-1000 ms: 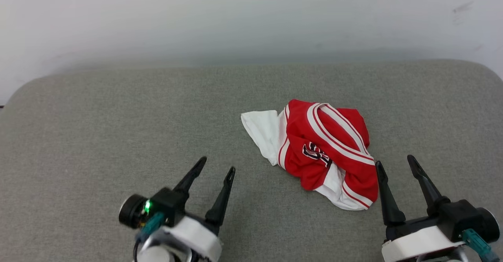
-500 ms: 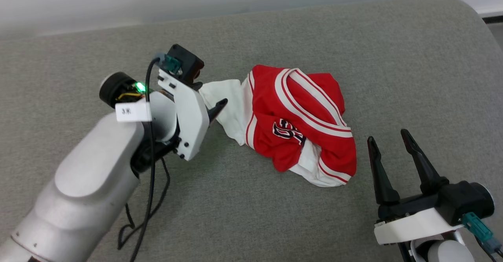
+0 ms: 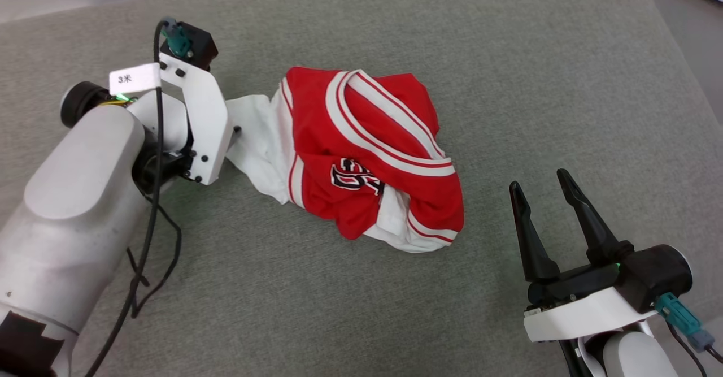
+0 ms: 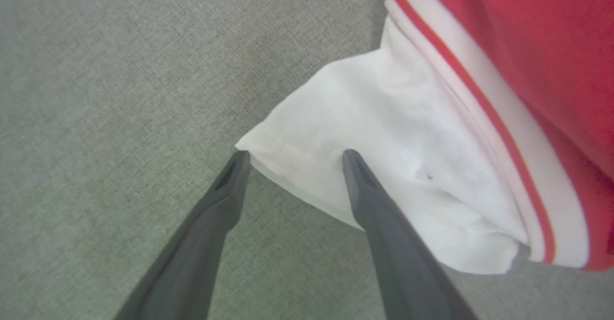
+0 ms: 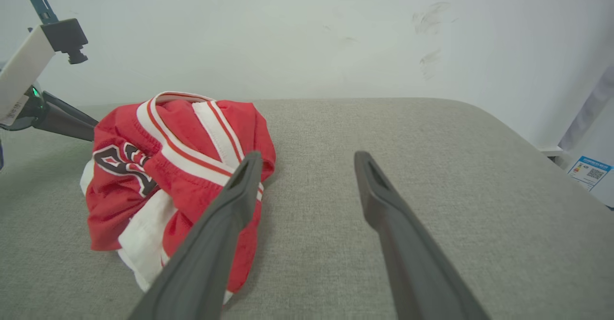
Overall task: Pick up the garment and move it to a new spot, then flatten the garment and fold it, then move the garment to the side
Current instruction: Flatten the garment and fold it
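So the garment point(image 3: 361, 156) is bunched mid-tabletop point(image 3: 508, 72). My left claw point(image 4: 292, 159) is wide open straddling its white sleeve corner point(image 4: 364, 166), my right claw point(image 3: 542, 187) open and empty beside it, wall point(image 5: 288, 32) behind.

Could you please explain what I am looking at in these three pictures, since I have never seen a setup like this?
This is a two-armed robot at a grey padded surface. The wide picture comes from a camera on its head; the other two look along each arm's fingers. A crumpled red and white jersey lies there. The left gripper stands open at the jersey's white sleeve, one fingertip at the sleeve's corner and the other over the cloth, not yet closed. The right gripper waits open beside the jersey, apart from it. Nothing is held.
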Motion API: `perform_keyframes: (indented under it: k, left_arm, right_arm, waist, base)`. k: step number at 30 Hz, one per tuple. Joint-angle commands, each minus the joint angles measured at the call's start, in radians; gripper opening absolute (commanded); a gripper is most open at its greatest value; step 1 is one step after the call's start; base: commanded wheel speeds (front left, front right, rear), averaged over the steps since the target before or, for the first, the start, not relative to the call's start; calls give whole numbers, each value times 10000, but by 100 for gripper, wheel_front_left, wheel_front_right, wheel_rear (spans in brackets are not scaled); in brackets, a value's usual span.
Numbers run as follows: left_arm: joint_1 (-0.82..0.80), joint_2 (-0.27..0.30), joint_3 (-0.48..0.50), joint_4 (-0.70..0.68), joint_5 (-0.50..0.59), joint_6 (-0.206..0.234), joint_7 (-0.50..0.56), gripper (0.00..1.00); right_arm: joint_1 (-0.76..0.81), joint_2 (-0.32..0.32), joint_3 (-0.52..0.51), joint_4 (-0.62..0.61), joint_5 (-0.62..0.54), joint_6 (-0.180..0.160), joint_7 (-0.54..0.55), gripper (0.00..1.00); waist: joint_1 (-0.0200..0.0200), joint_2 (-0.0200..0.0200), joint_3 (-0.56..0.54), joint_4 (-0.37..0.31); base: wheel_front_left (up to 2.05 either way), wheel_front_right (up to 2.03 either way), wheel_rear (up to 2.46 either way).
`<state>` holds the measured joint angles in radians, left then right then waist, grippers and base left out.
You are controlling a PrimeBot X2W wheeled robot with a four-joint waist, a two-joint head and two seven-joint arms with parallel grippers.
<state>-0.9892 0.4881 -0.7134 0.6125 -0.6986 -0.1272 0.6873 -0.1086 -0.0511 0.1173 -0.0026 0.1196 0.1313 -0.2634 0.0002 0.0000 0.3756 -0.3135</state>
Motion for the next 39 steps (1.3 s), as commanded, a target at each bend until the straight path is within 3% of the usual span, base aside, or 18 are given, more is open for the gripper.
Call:
perform_keyframes:
  k: [1, 6, 7, 8, 13, 21, 27, 34, 39]
  left_arm:
    - [-111, 49, -67, 167, 125, 42, -56, 100]
    - [-11, -100, -328, 922, 142, 18, 129, 100]
    - [95, -111, -445, 1041, 69, 1, 320, 45]
    - [193, -141, -530, 1103, -33, -15, 459, 0]
    - [396, -158, -650, 1031, -427, -25, 360, 0]
    - [517, 121, -75, 950, -949, -17, -1087, 0]
    - [1595, 692, 174, 673, -1300, 37, -1609, 0]
    - [3571, 1207, 438, -237, -1852, 422, -2141, 0]
    - [4618, 1177, 501, -1143, -2038, 765, -2648, 0]
  right_arm:
    - [-162, 16, 33, 4, 26, -10, -20, 100]
    - [-155, 16, 59, 8, 108, -10, -20, 100]
    - [-148, 16, 47, 5, 116, -10, -20, 100]
    - [-142, 16, 23, -5, 121, -10, -20, 100]
    - [-226, 16, -164, -47, -4, -10, -20, 100]
    - [-122, 15, -383, 73, -232, -10, -20, 100]
    - [121, 15, -510, 158, -370, -10, -20, 100]
    - [411, 15, -591, 257, -487, -10, -20, 100]
    - [524, 15, -633, 352, -614, -10, -20, 100]
  waist:
    - [-2, 0, 110, -134]
    - [-2, 0, 148, -223]
    - [-2, 0, 147, -219]
    - [-2, 0, 148, -204]
    - [-2, 0, 110, 80]
    - [-2, 0, -593, 907]
    - [-2, 0, -1241, 1603]
    - [-2, 0, -1762, 2112]
    - [-2, 0, -1957, 2359]
  base:
    - [0, 0, 0]
    - [0, 0, 0]
    - [0, 0, 0]
    - [0, 0, 0]
    - [0, 0, 0]
    - [0, 0, 0]
    - [0, 0, 0]
    - [0, 0, 0]
    - [0, 0, 0]
